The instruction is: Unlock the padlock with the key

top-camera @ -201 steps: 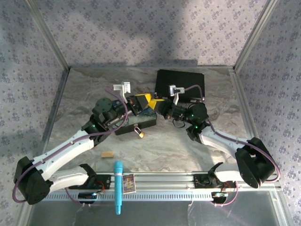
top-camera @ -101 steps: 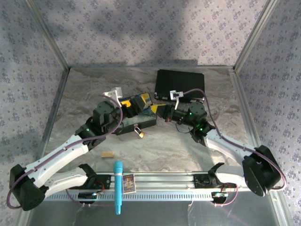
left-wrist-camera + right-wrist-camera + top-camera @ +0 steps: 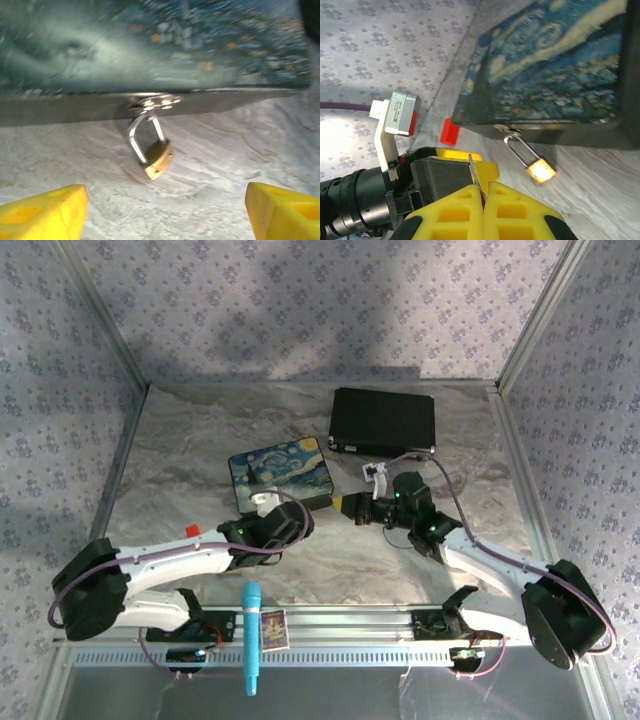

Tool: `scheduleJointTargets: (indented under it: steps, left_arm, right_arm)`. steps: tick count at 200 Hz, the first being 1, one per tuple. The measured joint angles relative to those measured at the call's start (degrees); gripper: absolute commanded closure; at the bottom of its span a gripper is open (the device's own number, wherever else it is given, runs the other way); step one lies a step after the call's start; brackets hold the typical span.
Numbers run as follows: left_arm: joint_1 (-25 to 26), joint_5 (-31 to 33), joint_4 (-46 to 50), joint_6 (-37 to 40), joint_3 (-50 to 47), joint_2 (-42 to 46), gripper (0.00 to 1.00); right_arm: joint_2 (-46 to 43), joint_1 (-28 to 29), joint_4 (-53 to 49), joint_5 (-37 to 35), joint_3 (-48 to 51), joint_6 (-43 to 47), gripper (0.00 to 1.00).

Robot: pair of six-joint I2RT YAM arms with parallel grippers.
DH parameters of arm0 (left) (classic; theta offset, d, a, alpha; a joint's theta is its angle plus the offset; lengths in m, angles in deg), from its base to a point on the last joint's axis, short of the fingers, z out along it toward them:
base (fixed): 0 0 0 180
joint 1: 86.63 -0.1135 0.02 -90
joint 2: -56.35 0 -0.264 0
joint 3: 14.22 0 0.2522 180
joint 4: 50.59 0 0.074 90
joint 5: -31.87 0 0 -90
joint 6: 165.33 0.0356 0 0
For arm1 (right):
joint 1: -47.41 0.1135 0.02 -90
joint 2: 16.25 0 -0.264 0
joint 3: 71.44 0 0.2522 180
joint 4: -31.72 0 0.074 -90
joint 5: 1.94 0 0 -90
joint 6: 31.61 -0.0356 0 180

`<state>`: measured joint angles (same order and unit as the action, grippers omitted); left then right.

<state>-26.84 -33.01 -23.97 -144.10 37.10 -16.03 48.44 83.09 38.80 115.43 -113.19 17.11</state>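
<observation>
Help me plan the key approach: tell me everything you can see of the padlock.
The padlock is tiny, with a brass-gold body and a silver shackle that looks closed. The shackle hooks through a hasp on the front edge of the starry-night box. The body hangs tilted, low against the crinkled table cover; nothing grips it. Its keyhole is too blurred to see.

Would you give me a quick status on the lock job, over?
Left gripper open, facing padlock. Right gripper shut on key. Lock hangs from box hasp, untouched.
</observation>
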Motion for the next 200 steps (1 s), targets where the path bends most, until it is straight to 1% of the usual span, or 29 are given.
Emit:
scheduleJointTargets:
  steps: [12,36,71,87,112,124,135,149,165,200]
  left_arm:
    - [0.37,1.05,0.50,-1.73,0.17,-1.14,0.18]
    - [0.61,2.73,1.44,-4.50,2.12,-5.62,0.08]
    - [0.61,3.91,1.14,-5.95,4.33,-14.03,0.07]
    - [0.68,6.29,3.19,-6.32,6.88,-16.79,0.11]
    - [0.59,9.92,5.62,-5.90,11.30,-20.35,0.12]
    - [0.59,10.99,7.17,-5.75,13.88,-23.02,0.17]
    - [0.61,11.80,8.50,-5.84,15.78,-25.46,0.18]
    - [0.61,11.93,9.88,-6.08,16.17,-26.91,0.26]
    - [0.61,12.04,11.69,-6.47,15.67,-27.06,0.32]
    - [1.51,11.69,13.81,-6.82,14.21,-26.18,0.36]
  right_arm:
    - [-0.33,0.00,-0.15,-0.72,1.16,-0.02,1.00]
    - [-0.81,-0.02,-0.59,-1.33,2.38,-0.02,1.00]
    - [-1.33,-0.02,-0.98,-1.77,2.62,-0.02,1.00]
    - [-1.75,-0.02,-0.96,-2.40,3.08,-0.02,1.00]
    - [-2.36,-0.02,-0.94,-3.28,4.26,-0.07,1.00]
    - [-2.36,-0.02,-0.94,-3.63,4.66,-0.07,1.00]
    - [-2.36,-0.02,-0.94,-3.91,4.90,-0.24,1.00]
    - [-2.36,-0.02,-0.94,-4.37,5.09,-0.26,1.00]
    - [-2.62,-0.02,-0.98,-5.11,5.55,-0.26,1.00]
    - [-2.82,-0.20,-1.03,-5.97,5.90,-0.26,1.00]
